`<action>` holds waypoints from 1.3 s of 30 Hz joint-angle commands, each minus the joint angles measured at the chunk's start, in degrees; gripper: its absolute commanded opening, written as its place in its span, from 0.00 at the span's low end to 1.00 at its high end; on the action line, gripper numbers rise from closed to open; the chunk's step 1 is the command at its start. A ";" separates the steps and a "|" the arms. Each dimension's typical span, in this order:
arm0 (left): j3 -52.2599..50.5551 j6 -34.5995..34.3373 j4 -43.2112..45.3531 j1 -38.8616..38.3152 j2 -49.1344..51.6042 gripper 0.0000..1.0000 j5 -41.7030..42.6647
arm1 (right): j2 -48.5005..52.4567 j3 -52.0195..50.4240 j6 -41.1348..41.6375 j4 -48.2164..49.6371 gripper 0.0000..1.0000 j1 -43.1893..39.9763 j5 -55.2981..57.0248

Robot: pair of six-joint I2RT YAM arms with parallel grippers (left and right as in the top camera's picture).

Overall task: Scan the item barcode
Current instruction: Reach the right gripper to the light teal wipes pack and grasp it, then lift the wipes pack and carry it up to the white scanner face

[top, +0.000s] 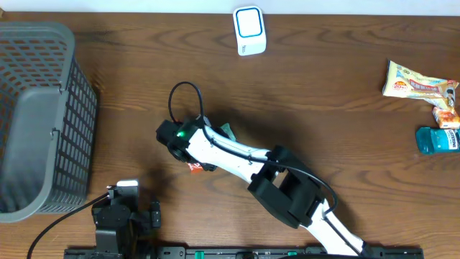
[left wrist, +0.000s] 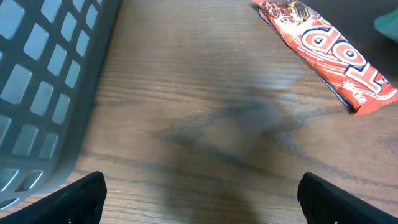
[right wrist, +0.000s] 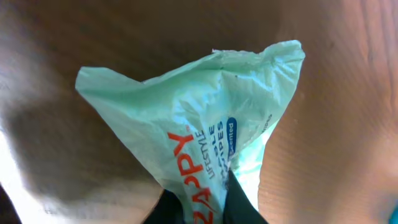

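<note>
The item, a mint-green wipes packet with orange lettering, is pinched at its lower end by my right gripper, which is shut on it. Its barcode does not show. In the overhead view only a teal corner of the packet peeks out from behind the right arm at mid-table. A white and blue scanner lies at the far edge. My left gripper hangs open over bare wood near the front left, holding nothing.
A grey mesh basket stands at the left, and its wall is close to the left gripper. A red snack bar lies beside the right arm. A yellow snack bag and a teal pack sit far right.
</note>
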 commanded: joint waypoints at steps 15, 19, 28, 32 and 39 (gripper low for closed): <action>-0.04 -0.31 -0.98 0.28 -0.07 0.98 -0.31 | 1.36 18.56 -52.81 -24.90 0.01 -18.99 -76.85; -0.04 -0.31 -0.98 0.28 -0.07 0.98 -0.31 | 1.36 18.21 -61.57 -28.35 0.01 -23.23 -88.72; -0.04 -0.31 -0.98 0.28 -0.07 0.98 -0.31 | 1.36 18.05 -56.19 -28.35 0.01 -25.83 -108.93; -0.04 -0.31 -0.98 0.28 -0.07 0.98 -0.31 | 1.36 18.05 -54.42 -28.35 0.01 -25.97 -114.25; -0.04 -0.31 -0.98 0.28 -0.07 0.98 -0.31 | 1.36 18.03 -55.63 -28.35 0.01 -26.14 -111.80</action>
